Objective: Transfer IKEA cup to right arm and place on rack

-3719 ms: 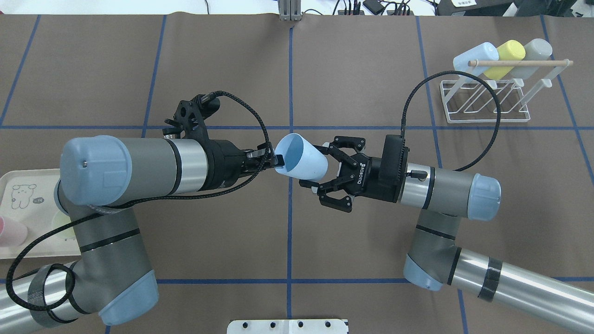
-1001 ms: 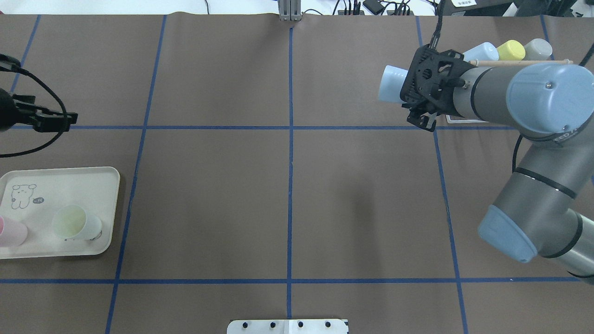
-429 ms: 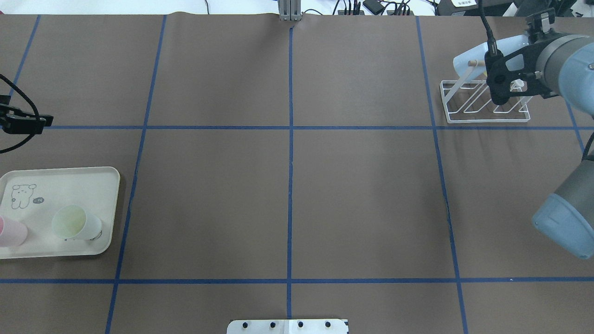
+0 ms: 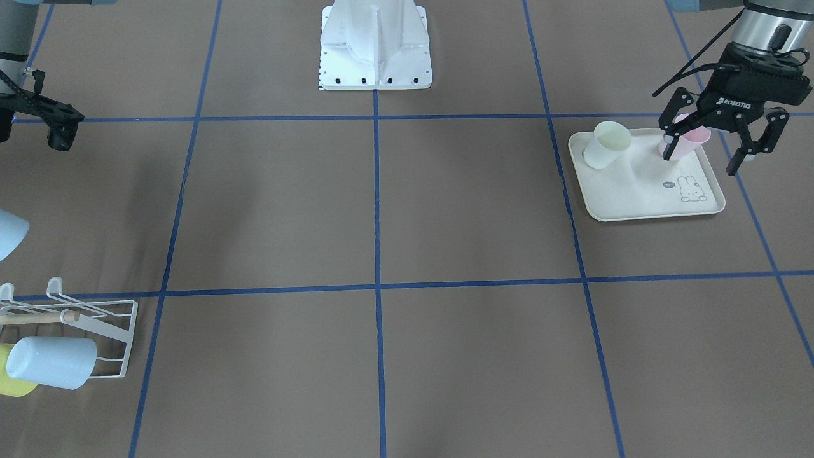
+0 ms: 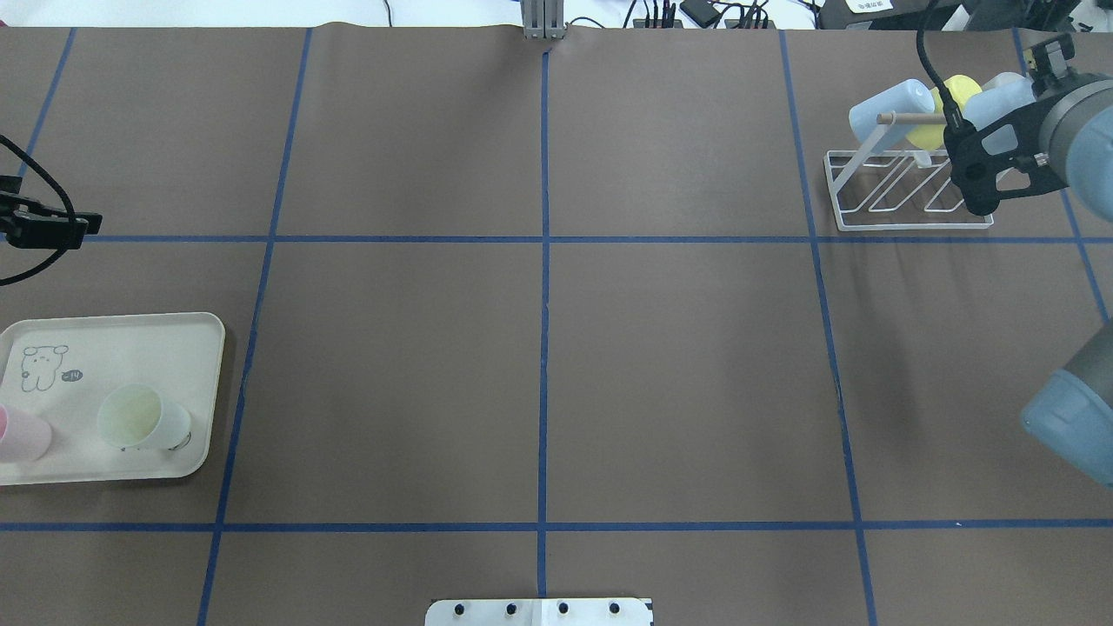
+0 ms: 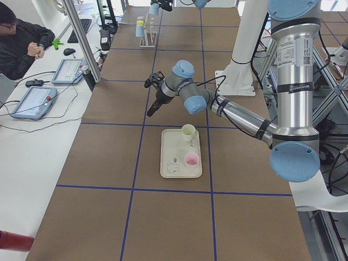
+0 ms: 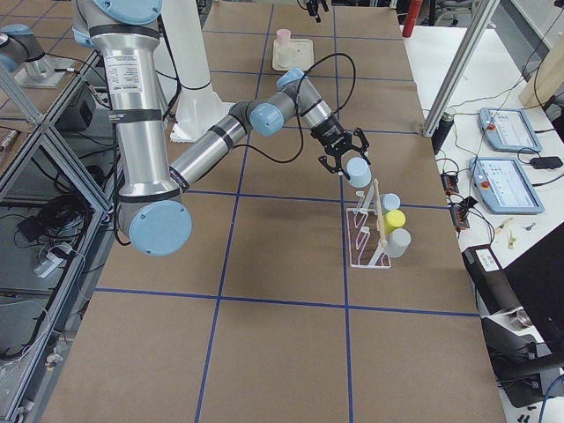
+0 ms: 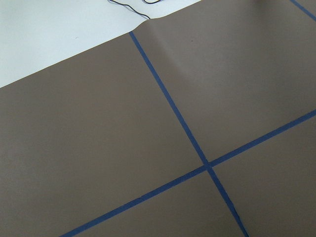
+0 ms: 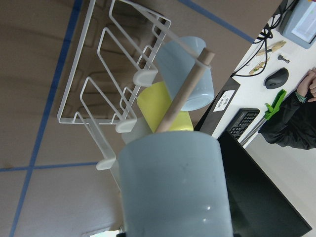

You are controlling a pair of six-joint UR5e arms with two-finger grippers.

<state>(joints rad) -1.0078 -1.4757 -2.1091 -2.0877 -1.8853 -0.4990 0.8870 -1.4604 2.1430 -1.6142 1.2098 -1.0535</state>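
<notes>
At the overhead view's upper right, the right tool (image 7: 346,162) grips a smooth pale-blue cup (image 9: 173,187) just above the white wire rack (image 9: 145,76), beside its wooden dowel (image 9: 185,94). Brown papered bench (image 5: 678,365) lies open leftward. The left tool (image 4: 699,162) hangs splayed beyond the cream tray (image 4: 636,197).

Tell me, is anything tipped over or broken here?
No, nothing looks wrong. The green cup and pink cup stand upright on the tray, the rack holds three cups, and the right hand holds a blue cup beside it.
</notes>
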